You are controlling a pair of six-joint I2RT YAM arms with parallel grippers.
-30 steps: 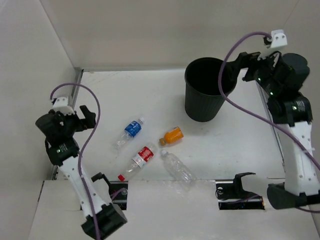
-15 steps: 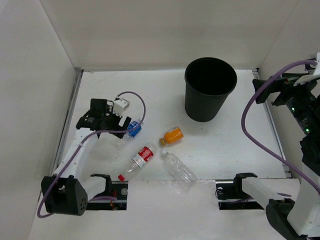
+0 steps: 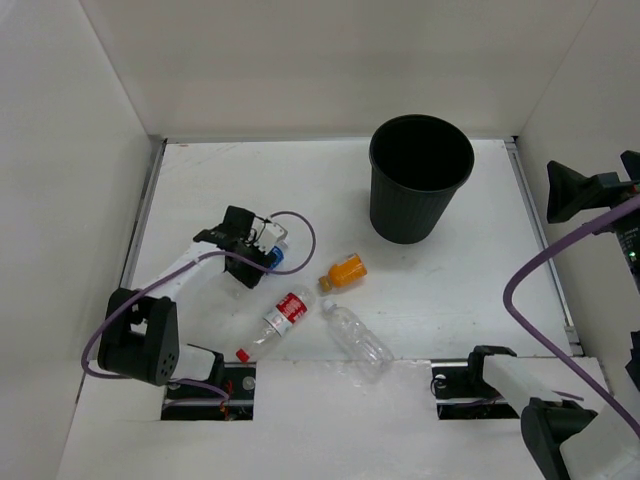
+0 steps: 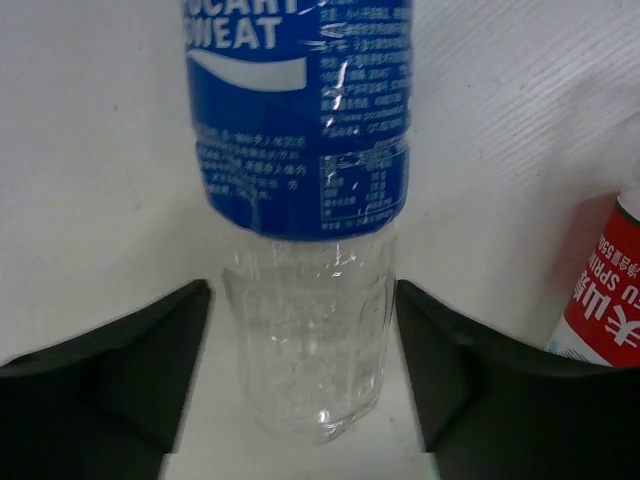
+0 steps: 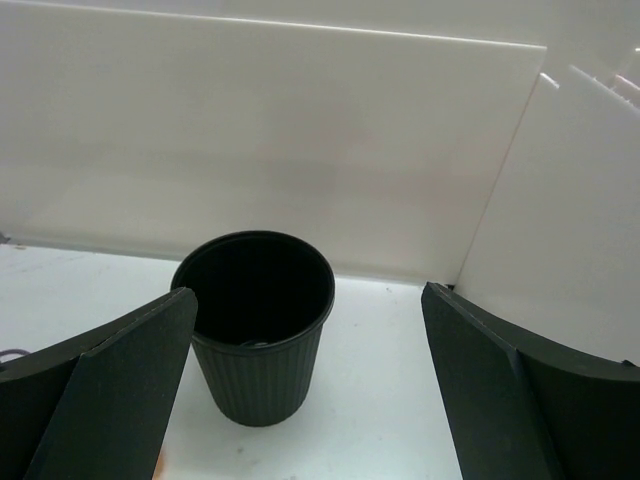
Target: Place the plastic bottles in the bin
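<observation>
The blue-label plastic bottle (image 3: 273,256) (image 4: 300,130) lies on the table, and my left gripper (image 3: 256,258) (image 4: 303,340) is closing on its clear lower end, one finger on each side. The red-label bottle (image 3: 287,310) (image 4: 605,300) lies just beside it. The short orange bottle (image 3: 346,270) and the plain clear bottle (image 3: 357,337) lie loose near the middle. The black ribbed bin (image 3: 405,215) (image 5: 260,380) stands upright at the back. My right gripper (image 5: 308,300) hangs open at the far right, raised and facing the bin, with nothing between its fingers.
White walls close in the table on the left, back and right. The red-label bottle's red cap (image 3: 242,354) lies near the front edge. The left arm's purple cable (image 3: 300,232) loops over the table behind the blue-label bottle.
My left arm has swung down from the left wall onto the blue-label bottle and its jaws are closing round it. My right arm has drawn back from above the bin to the right edge.
</observation>
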